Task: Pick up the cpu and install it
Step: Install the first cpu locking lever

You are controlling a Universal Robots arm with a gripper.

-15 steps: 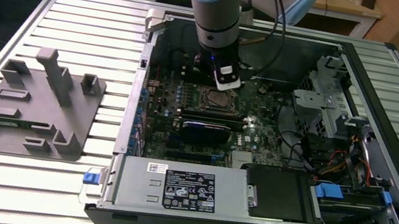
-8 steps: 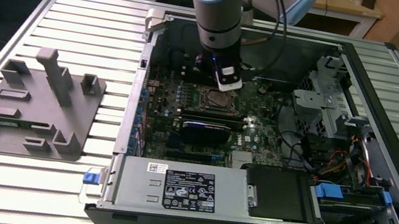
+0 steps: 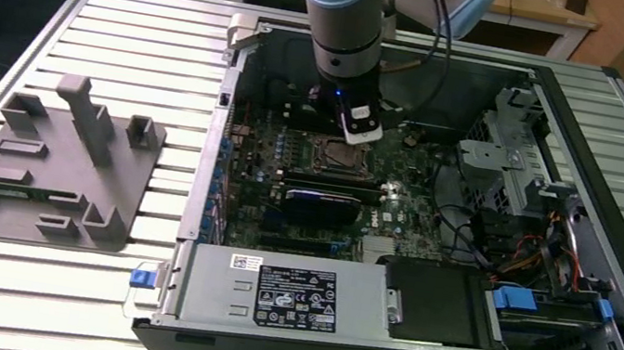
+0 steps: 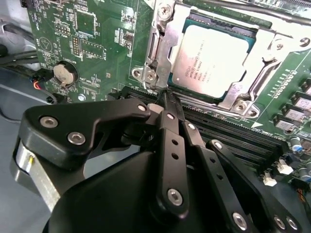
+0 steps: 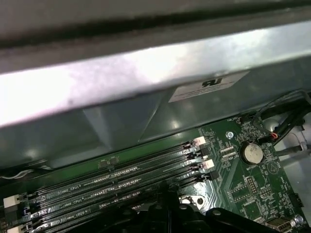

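Gripper [image 4: 167, 97] poised low over the motherboard [image 4: 97, 43], black fingers [image 4: 171, 121] pressed together and holding nothing, tips just short of the socket frame [image 4: 155, 48] in the second wrist view. Seen from the exterior view: open computer case [image 3: 618, 139] lying on a slatted metal table [image 3: 123, 23], arm [image 3: 344, 11] reaching down into it from 12 o'clock, grey plastic fixture [image 3: 49, 171] resting on the table at 9 o'clock of the case, well apart from it, power supply [image 3: 268, 290] filling the case's 6 o'clock edge. Seated inside the socket frame in the second wrist view, at 1 o'clock of the fingertips: the cpu [image 4: 211, 60], silver top up, lying flat and level, metal frame surrounding all four sides. Between socket and gripper, running across the board: long black memory slots [image 4: 233, 131], also visible in the first wrist view beside the case's grey inner wall [image 5: 121, 111]. Smallest of all, a round coin battery [image 4: 64, 74] on the board at 10 o'clock of the fingertips, well apart from the cpu.
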